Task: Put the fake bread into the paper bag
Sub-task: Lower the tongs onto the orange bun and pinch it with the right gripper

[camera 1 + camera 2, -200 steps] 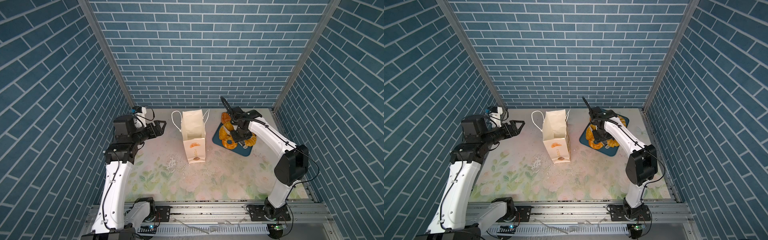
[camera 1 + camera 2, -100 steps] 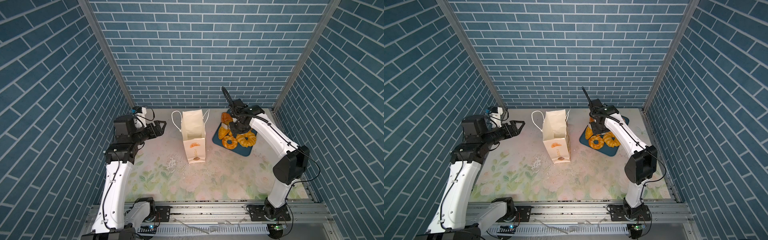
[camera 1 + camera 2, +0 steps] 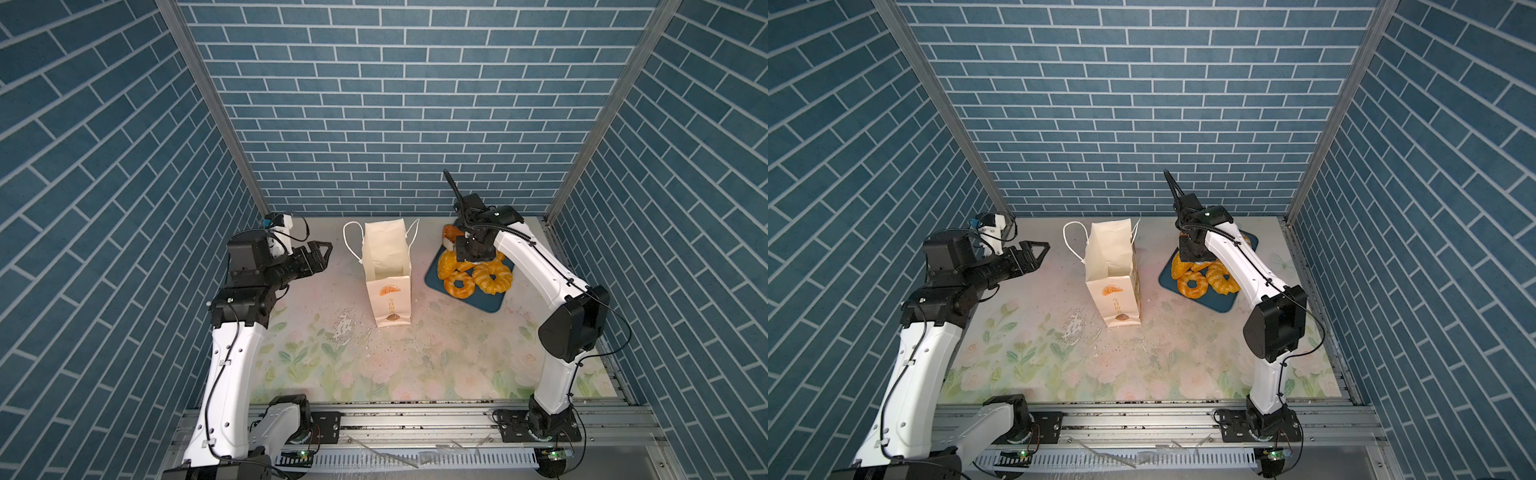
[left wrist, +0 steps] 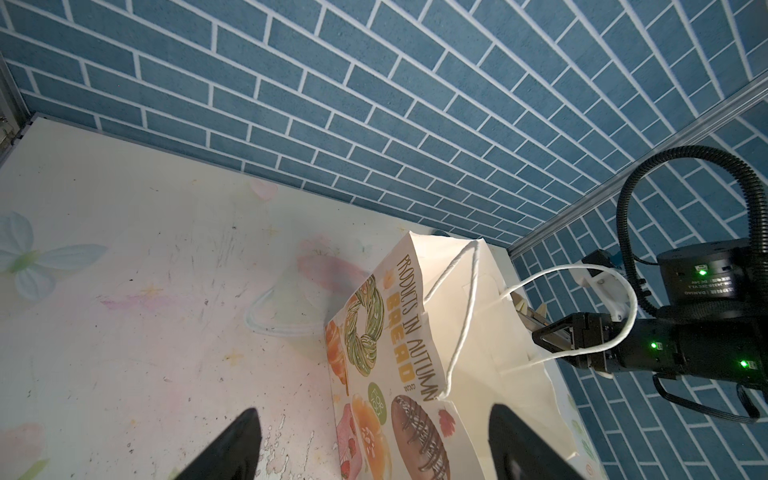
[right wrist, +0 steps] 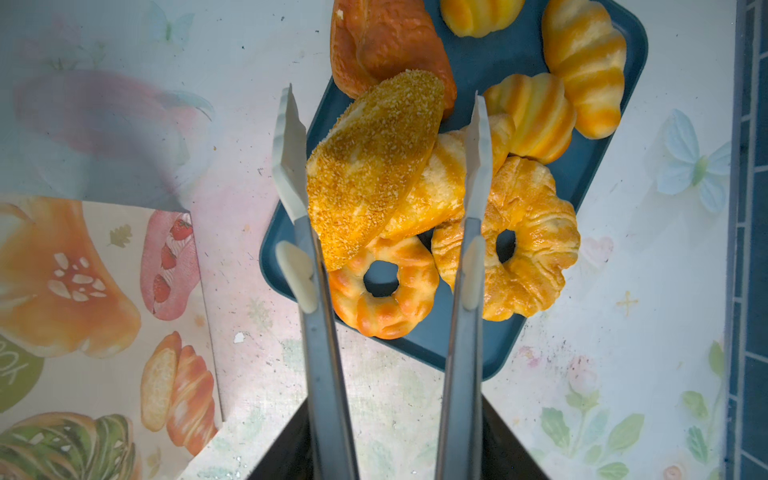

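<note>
Your left fingers (image 4: 241,440) stand spread near the paper bag (image 3: 384,253). Your right fingers (image 5: 291,457) pinch the tongs (image 5: 320,332), whose blades straddle the sesame loaf (image 5: 370,166) on the tray (image 5: 457,345).

paper bag (image 3: 386,266) stands between left end effector (image 3: 324,258) and tray (image 3: 490,305).

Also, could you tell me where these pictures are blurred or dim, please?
In the right wrist view the fake bread and tongs are sharp, though a grey haze lies beside the paper bag; in the left wrist view the fingertips of the left tool are dark silhouettes against the crisp bag print; in both top views the light is even, shadows faint.
</note>
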Available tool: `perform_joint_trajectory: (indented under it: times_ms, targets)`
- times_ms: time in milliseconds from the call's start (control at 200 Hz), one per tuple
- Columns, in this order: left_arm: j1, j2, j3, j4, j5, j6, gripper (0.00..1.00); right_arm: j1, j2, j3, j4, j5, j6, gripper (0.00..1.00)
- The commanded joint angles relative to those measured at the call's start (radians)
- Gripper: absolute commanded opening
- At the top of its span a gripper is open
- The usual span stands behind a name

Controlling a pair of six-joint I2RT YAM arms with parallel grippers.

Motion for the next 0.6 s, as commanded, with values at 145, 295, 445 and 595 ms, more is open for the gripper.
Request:
perform_joint_trajectory:
  times_ms: [145, 295, 445, 595]
  targets:
    - [0.005, -0.009, -0.008, -0.001, 0.002, 0.017, 0.87, 0.011, -0.055, -0.097, 0.064, -0.079, 0.177, 0.55]
    - [0.006, -0.007, -0.008, -0.003, 0.003, 0.019, 0.87, 0.025, -0.086, -0.145, 0.103, -0.108, 0.192, 0.55]
    - [0.006, -0.009, -0.005, -0.003, 0.004, 0.022, 0.87, 0.028, -0.096, -0.165, 0.103, -0.125, 0.203, 0.55]
    - [0.006, -0.011, -0.006, -0.005, 0.004, 0.023, 0.87, 0.036, -0.108, -0.180, 0.113, -0.139, 0.226, 0.55]
